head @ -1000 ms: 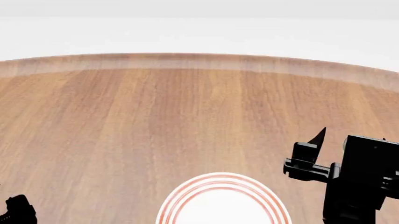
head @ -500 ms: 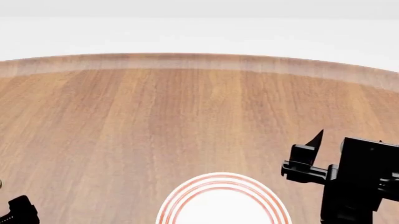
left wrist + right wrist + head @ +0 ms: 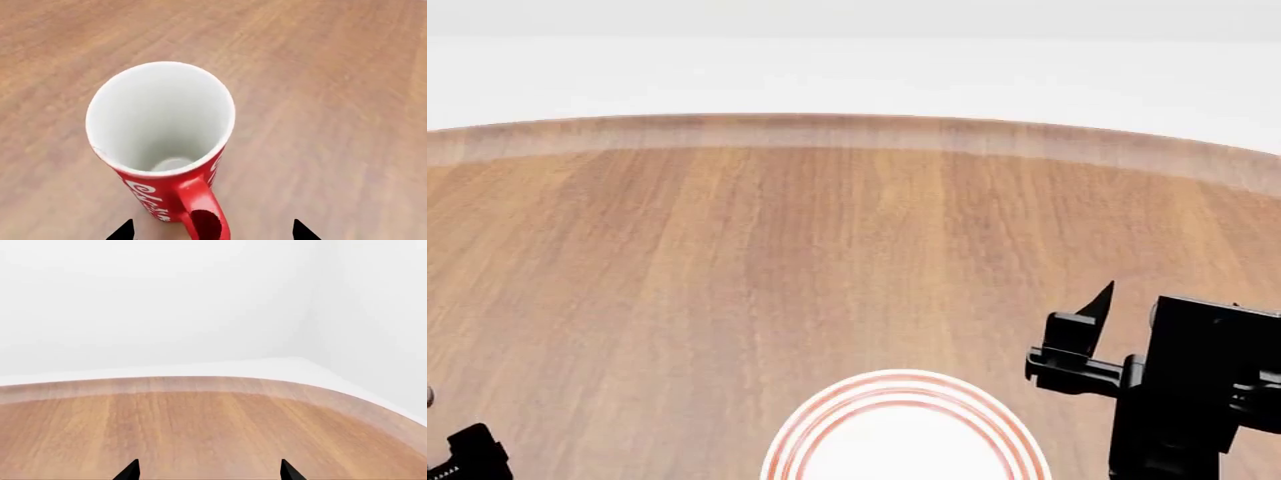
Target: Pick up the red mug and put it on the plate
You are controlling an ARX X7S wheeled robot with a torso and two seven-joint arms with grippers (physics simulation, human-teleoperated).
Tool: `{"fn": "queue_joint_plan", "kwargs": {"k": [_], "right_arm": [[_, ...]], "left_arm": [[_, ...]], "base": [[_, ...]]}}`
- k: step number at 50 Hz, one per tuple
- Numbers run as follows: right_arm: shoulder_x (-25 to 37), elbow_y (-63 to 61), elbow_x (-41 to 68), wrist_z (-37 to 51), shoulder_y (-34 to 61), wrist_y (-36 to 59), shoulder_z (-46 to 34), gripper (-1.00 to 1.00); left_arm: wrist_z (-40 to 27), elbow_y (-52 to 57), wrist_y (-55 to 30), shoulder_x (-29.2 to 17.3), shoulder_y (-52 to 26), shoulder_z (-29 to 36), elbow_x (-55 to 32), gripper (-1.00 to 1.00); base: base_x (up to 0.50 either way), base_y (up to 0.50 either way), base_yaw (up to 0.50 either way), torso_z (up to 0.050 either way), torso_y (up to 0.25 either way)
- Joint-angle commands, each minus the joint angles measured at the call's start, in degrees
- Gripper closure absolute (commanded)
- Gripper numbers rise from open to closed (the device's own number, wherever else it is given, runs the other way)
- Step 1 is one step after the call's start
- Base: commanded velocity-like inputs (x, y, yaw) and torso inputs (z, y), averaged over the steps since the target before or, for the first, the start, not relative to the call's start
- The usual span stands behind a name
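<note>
Left side first. In the head view I see only a black scrap of my left arm at the lower left corner; the left hand (image 3: 210,231) itself shows in the left wrist view as two dark fingertips set wide apart, so I log it as open and holding nothing.

Between those fingertips, just past them, stands the tall red ceramic mug with white ornamental lettering (image 3: 163,145). It is upright on the round brown wood-grain tabletop (image 3: 333,100), white inside, its mouth facing the camera, its red loop handle turned toward the hand. I cannot tell whether the fingertips touch it. The head view does not show this mug at all; only the left wrist view does.

Centre: the head view shows the round white plate with concentric red rings (image 3: 904,392) at the near edge of the tabletop, cut off by the frame. Neither wrist view shows it.

Right: the right hand (image 3: 1090,325) hovers beside the plate, to its right. In the right wrist view its two fingertips stand well apart, open and empty, pointing across bare wood toward the tabletop's curved far edge and a plain white wall (image 3: 167,300).
</note>
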Motion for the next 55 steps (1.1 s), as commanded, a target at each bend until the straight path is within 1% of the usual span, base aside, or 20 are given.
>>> {"fn": "queue_joint_plan", "kwargs": {"k": [1, 7, 8, 26, 33, 39, 45, 55], "right_arm": [[0.04, 0.62, 0.14, 0.16, -0.07, -0.45, -0.3, -1.0], [0.09, 0.72, 0.28, 0.23, -0.05, -0.47, -0.43, -1.0], [0.1, 0.67, 0.3, 0.26, -0.07, -0.47, -0.43, -1.0], [0.2, 1.42, 0.58, 0.5, -0.15, -0.96, -0.84, -1.0], [0.29, 1.18, 0.81, 0.59, -0.12, -0.81, -0.91, -1.0], [0.32, 1.23, 0.97, 0.71, 0.03, -0.77, -0.98, -1.0], [0.43, 0.99, 1.17, 0.79, 0.01, -0.6, -1.01, -1.0], [0.44, 1.33, 1.25, 1.02, 0.0, -0.67, -1.32, -1.0]], "left_arm": [[0.36, -4.8, 1.11, -0.29, -1.72, -0.25, -0.08, -1.0], [0.68, -6.64, 2.2, -0.36, -2.39, -0.12, 0.09, -1.0], [0.46, -6.31, 2.37, -0.3, -2.2, 0.01, 0.27, 1.0], [1.64, -9.29, 3.93, -0.37, -2.9, 0.8, 0.65, 1.0], [1.62, -8.45, 4.11, -0.4, -2.42, 1.42, 1.08, 1.0], [1.68, -1.57, 1.8, -0.18, -0.67, 3.7, 2.03, 1.0], [0.44, 8.15, -3.49, -0.04, 1.29, 4.92, 1.71, 1.0], [1.77, 17.7, -9.14, 0.44, 2.05, 8.95, 1.46, 1.0]], "base": [[0.0, 0.0, 0.0, 0.0, 0.0], [0.0, 0.0, 0.0, 0.0, 0.0], [0.0, 0.0, 0.0, 0.0, 0.0], [0.0, 0.0, 0.0, 0.0, 0.0], [0.0, 0.0, 0.0, 0.0, 0.0], [0.0, 0.0, 0.0, 0.0, 0.0], [0.0, 0.0, 0.0, 0.0, 0.0], [0.0, 0.0, 0.0, 0.0, 0.0]]}}
